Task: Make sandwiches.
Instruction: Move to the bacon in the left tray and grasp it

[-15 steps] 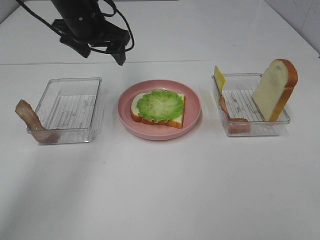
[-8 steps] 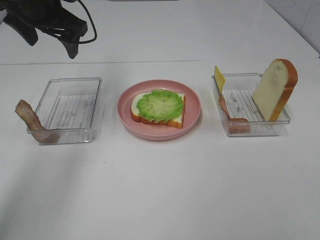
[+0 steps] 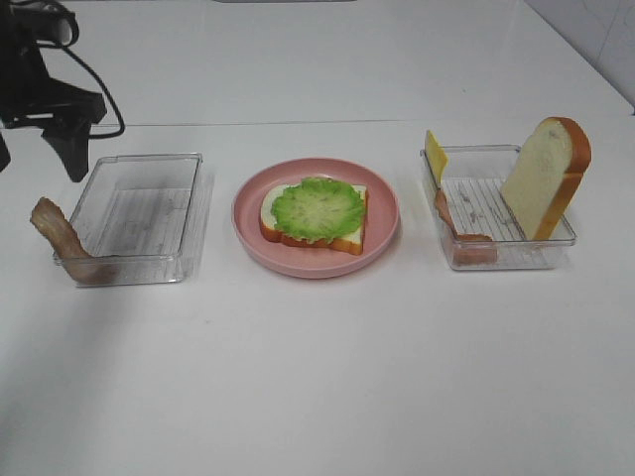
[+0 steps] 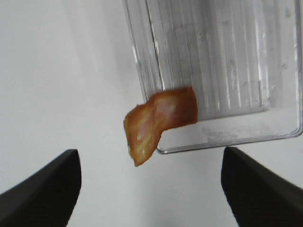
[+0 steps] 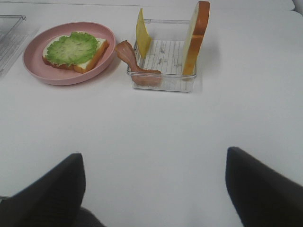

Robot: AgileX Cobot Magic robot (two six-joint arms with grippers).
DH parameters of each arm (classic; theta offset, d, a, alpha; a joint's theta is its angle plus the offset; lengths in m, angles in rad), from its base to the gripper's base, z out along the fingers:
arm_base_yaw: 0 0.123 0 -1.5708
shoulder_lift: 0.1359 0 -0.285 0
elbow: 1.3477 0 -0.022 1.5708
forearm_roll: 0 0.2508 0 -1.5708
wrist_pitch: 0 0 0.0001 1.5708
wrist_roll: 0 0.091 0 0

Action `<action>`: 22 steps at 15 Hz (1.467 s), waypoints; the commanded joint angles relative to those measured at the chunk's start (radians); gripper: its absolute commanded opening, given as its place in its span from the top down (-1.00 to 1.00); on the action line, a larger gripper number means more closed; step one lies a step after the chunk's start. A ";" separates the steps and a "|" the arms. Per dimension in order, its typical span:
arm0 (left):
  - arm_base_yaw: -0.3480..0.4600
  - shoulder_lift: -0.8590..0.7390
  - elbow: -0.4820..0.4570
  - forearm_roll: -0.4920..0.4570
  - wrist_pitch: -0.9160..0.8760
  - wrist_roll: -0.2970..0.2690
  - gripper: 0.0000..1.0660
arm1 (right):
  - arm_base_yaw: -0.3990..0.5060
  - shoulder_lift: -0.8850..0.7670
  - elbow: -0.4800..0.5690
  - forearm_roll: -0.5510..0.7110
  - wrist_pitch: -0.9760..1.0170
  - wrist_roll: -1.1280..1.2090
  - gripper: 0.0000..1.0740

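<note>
A bread slice [image 3: 347,234] topped with a green lettuce leaf [image 3: 317,207] lies on the pink plate [image 3: 316,268]; both also show in the right wrist view, the lettuce [image 5: 71,48] on the plate [image 5: 57,78]. A brown bacon strip [image 3: 58,241] [image 4: 158,122] hangs over the front left corner of the left clear tray [image 3: 139,213]. The right clear tray [image 3: 501,260] holds a yellow cheese slice [image 3: 435,156], a second bacon strip [image 3: 461,236] and an upright bread slice [image 3: 546,178]. My left gripper [image 3: 38,157] [image 4: 151,189] is open and empty, above and behind the left bacon. My right gripper [image 5: 154,189] is open and empty, well short of the right tray.
The left tray [image 4: 222,61] is otherwise empty. Its clear walls stand up around the bacon's lower end. The white table [image 3: 317,377] extends in front of the plate and trays. The right arm is out of the exterior high view.
My left arm has swung from above the table's back middle to the far left, and now hangs over the left tray's bacon. Nothing else has moved.
</note>
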 commanded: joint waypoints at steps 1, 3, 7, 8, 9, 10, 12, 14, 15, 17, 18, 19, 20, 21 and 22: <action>0.000 -0.028 0.081 0.001 -0.001 -0.014 -0.43 | -0.006 -0.014 0.002 0.004 -0.008 0.006 -0.45; 0.000 -0.042 0.208 0.000 -0.143 -0.057 -0.43 | -0.006 -0.014 0.002 0.004 -0.008 0.006 -0.45; 0.000 -0.038 0.239 -0.029 -0.275 -0.063 -0.43 | -0.006 -0.014 0.002 0.004 -0.008 0.006 -0.45; 0.000 -0.037 0.239 -0.037 -0.301 -0.063 -0.43 | -0.006 -0.014 0.002 0.004 -0.008 0.006 -0.45; 0.000 -0.036 0.238 -0.044 -0.317 -0.063 -0.43 | -0.006 -0.014 0.002 0.004 -0.008 0.006 -0.45; 0.000 -0.030 0.236 -0.048 -0.326 -0.070 -0.43 | -0.006 -0.014 0.002 0.004 -0.008 0.006 -0.45; 0.000 0.002 0.207 -0.048 -0.306 -0.074 -0.43 | -0.006 -0.014 0.002 0.004 -0.008 0.006 -0.45; 0.000 0.046 0.161 -0.048 -0.274 -0.074 -0.39 | -0.006 -0.014 0.002 0.004 -0.008 0.006 -0.45; 0.000 0.058 0.146 -0.048 -0.265 -0.077 -0.35 | -0.006 -0.014 0.002 0.004 -0.008 0.006 -0.45; 0.000 0.072 0.132 -0.049 -0.246 -0.077 -0.28 | -0.006 -0.014 0.002 0.004 -0.008 0.006 -0.45; 0.000 0.072 0.132 -0.049 -0.241 -0.077 -0.26 | -0.006 -0.014 0.002 0.004 -0.008 0.006 -0.45; 0.000 0.072 0.132 -0.049 -0.239 -0.077 -0.25 | -0.006 -0.014 0.002 0.004 -0.008 0.006 -0.45; 0.000 0.072 0.132 -0.049 -0.231 -0.077 -0.19 | -0.006 -0.014 0.002 0.004 -0.008 0.006 -0.45; 0.000 0.072 0.132 -0.049 -0.222 -0.074 -0.13 | -0.006 -0.014 0.002 0.004 -0.008 0.006 -0.45; 0.000 0.072 0.132 -0.049 -0.211 -0.074 -0.09 | -0.006 -0.014 0.002 0.004 -0.008 0.006 -0.45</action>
